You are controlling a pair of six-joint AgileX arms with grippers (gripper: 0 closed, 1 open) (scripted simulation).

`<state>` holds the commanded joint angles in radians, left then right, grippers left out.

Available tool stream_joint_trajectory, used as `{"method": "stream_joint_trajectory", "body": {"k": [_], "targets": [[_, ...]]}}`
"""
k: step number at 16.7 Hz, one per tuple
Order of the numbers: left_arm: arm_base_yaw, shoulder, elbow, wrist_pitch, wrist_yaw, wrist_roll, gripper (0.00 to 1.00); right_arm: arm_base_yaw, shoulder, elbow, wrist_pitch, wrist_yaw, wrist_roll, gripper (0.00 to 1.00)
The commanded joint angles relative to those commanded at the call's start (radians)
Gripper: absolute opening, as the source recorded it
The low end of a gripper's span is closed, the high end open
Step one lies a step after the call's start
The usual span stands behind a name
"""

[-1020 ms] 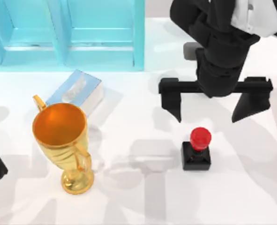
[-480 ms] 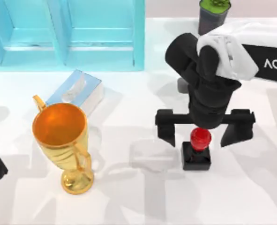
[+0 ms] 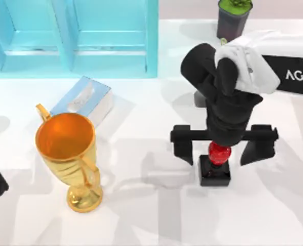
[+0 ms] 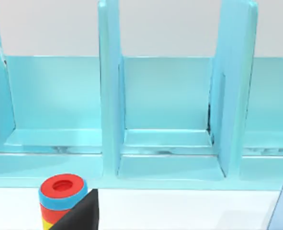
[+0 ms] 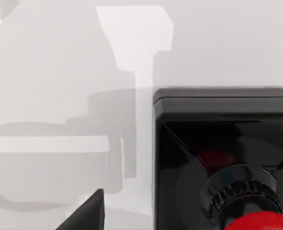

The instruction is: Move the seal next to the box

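seal [image 3: 216, 163]: red knob, black base | box [image 3: 84, 99]: light blue top

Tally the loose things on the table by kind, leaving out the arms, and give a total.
Seal: 1
Tissue box: 1
Gold trophy: 1
Potted plant: 1
Stack of coloured rings: 1
Turquoise cabinet: 1
Total: 6
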<state>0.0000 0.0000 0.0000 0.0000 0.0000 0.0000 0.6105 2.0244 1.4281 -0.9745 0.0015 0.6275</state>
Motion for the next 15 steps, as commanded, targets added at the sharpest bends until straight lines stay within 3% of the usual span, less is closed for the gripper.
{"method": "stream_joint_trajectory", "body": {"k": [11, 15], "targets": [[0.000, 0.000, 0.000, 0.000, 0.000, 0.000, 1.00, 0.000, 0.000, 0.000, 0.000, 0.000, 0.000, 0.02], [0.000, 0.000, 0.000, 0.000, 0.000, 0.000, 1.00, 0.000, 0.000, 0.000, 0.000, 0.000, 0.000, 0.00]]}}
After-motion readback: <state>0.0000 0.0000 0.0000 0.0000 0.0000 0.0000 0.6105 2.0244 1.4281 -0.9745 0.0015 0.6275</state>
